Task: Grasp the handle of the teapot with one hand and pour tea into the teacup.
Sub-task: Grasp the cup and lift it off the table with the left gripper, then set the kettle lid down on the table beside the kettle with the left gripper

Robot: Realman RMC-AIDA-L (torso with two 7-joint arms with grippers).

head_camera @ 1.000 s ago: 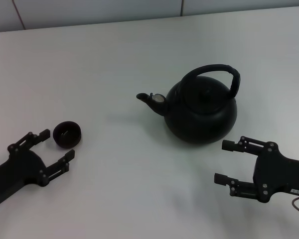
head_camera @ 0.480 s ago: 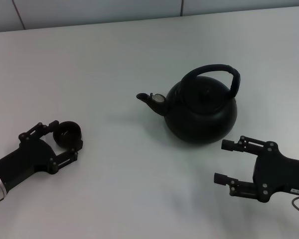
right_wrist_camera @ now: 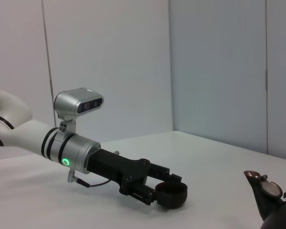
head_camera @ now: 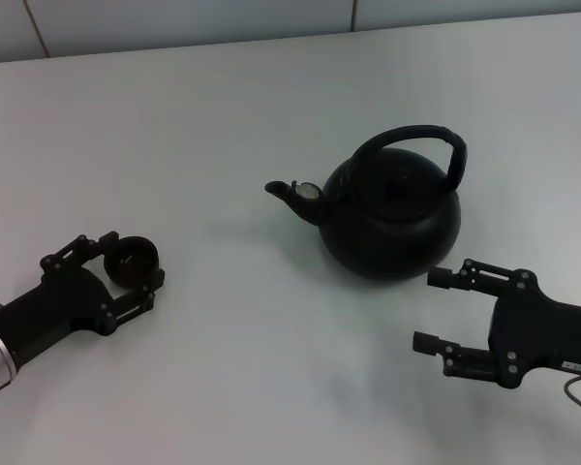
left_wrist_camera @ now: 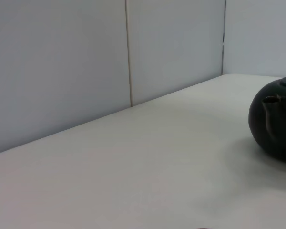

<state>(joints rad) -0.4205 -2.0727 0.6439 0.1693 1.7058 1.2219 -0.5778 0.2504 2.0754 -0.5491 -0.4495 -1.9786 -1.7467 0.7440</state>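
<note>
The matte-black teapot stands upright mid-table, its arched handle free and its spout pointing toward my left. The tiny dark teacup sits at the left of the table. My left gripper is open around the teacup, one finger on each side. The right wrist view shows the same open fingers around the cup. My right gripper is open and empty, on the near side of the teapot and a little to its right, apart from it. The teapot's body also shows in the left wrist view.
The white table runs back to a pale panelled wall. Only the teapot and the cup stand on it. The teapot's spout shows at the edge of the right wrist view.
My left gripper moved forward from an open stance beside the teacup and now has its open fingers around it. The right gripper shifted only slightly. The teapot has not moved.
</note>
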